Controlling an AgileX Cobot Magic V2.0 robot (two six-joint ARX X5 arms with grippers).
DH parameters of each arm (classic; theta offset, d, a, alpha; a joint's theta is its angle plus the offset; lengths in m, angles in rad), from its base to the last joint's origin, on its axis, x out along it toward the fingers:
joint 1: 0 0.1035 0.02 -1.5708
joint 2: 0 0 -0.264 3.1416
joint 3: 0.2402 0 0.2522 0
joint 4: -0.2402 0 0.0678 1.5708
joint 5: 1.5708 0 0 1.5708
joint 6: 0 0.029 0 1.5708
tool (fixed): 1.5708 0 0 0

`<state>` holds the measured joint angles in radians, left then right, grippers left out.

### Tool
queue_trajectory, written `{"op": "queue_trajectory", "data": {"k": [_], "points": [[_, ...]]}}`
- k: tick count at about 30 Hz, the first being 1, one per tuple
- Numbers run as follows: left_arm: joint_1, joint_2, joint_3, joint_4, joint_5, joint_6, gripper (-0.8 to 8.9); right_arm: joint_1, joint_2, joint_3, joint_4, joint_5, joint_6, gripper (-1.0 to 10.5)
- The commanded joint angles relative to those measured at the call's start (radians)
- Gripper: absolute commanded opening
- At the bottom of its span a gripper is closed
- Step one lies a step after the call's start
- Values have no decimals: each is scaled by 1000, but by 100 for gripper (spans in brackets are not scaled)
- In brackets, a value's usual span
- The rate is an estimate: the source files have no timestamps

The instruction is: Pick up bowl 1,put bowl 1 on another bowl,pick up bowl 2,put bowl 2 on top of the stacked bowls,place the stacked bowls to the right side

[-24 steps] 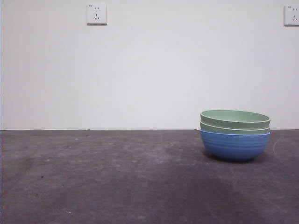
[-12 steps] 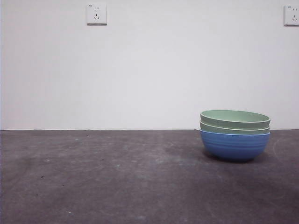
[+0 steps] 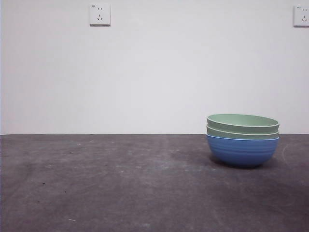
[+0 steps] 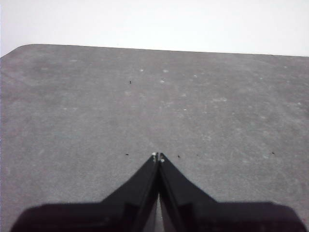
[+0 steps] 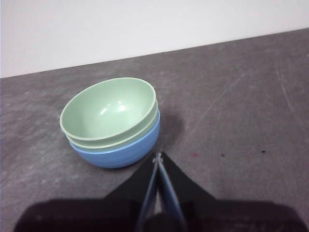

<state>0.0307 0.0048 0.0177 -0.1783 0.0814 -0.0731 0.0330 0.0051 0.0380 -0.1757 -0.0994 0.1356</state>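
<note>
The stacked bowls [image 3: 243,140] sit on the bench [image 3: 120,183] toward its right side, close to the back edge where it meets the wall [image 3: 154,72]. Blue ribbed bowl [image 3: 242,152] at the bottom, base flat on the bench. Two pale green bowls nested in it: lower green bowl [image 3: 242,133] shows only as a rim band above the blue rim, top green bowl [image 3: 243,123] sits inside that one. The green rims lean slightly off level in the front view; stack looks seated, not toppling. Top bowl is empty in the right wrist view, with light glints on its inner wall.

Right gripper [image 5: 157,155]: jaws pressed together, tips meeting, holding nothing. It hangs above the bench well short of the stack [image 5: 112,124], clear of the blue bowl [image 5: 120,150], not touching it.

Left gripper [image 4: 157,156]: jaws also pressed together, empty, over bare bench well apart from the stack. No bowl shows in its view, only the grey surface with small specks and scuffs, and the bench's rounded far corner.

Neither arm shows in the front view. Two white wall sockets up high: one at upper left [image 3: 100,14], one cut off at the right edge [image 3: 301,15].
</note>
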Motion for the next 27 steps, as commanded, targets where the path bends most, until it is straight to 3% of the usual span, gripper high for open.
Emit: {"op": "queue_trajectory", "data": {"k": [1,27], "points": [[4,-3,-15,4,-2,-10,-3,2,-4,-30,21,5,26,3],[4,-3,-15,4,-2,-10,-3,2,-4,-32,2,28,47,3]]}}
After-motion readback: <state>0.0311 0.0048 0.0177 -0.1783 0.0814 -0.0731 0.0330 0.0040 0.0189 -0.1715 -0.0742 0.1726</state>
